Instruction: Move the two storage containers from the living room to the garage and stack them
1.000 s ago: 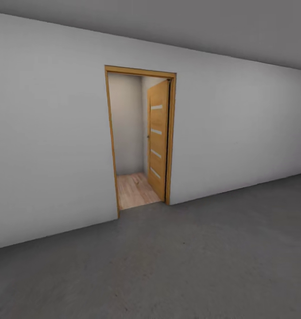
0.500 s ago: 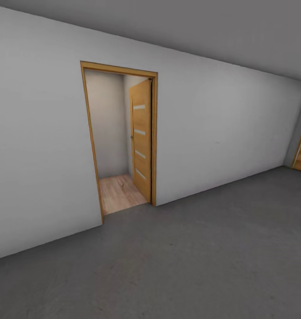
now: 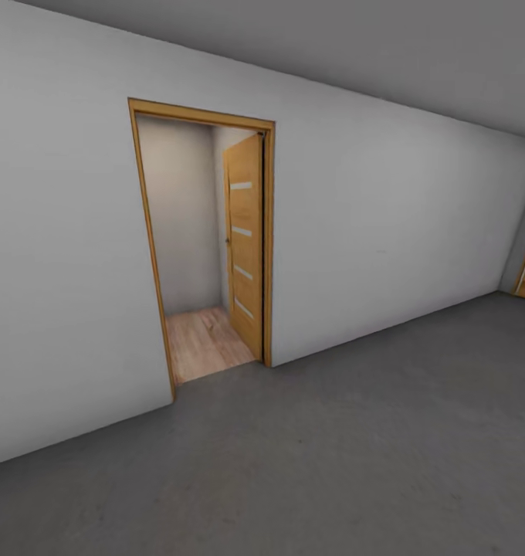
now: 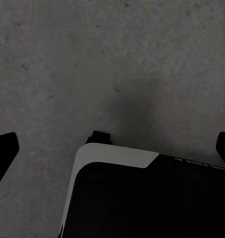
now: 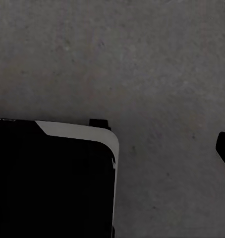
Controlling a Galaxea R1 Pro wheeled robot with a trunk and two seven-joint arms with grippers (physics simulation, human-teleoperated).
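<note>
Grey floor (image 4: 112, 59) under both my grippers, left gripper (image 4: 112, 148) fingers wide apart, right gripper's (image 5: 224, 148) spread I can't tell, doorway (image 3: 204, 239) ahead.

grey concrete floor (image 4: 92, 59), robot base (image 4: 142, 198) below

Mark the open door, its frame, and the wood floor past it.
open door (image 3: 244, 239), head view, middle of the leaf.
door frame (image 3: 201, 112), head view, top rail.
wood floor (image 3: 201, 344), head view, bare planks.

The left gripper's (image 4: 112, 148) dark fingertips are spread wide at 9 and 3 o'clock, nothing held between them; one right fingertip (image 5: 224, 148) is seen at 3 o'clock.
</note>
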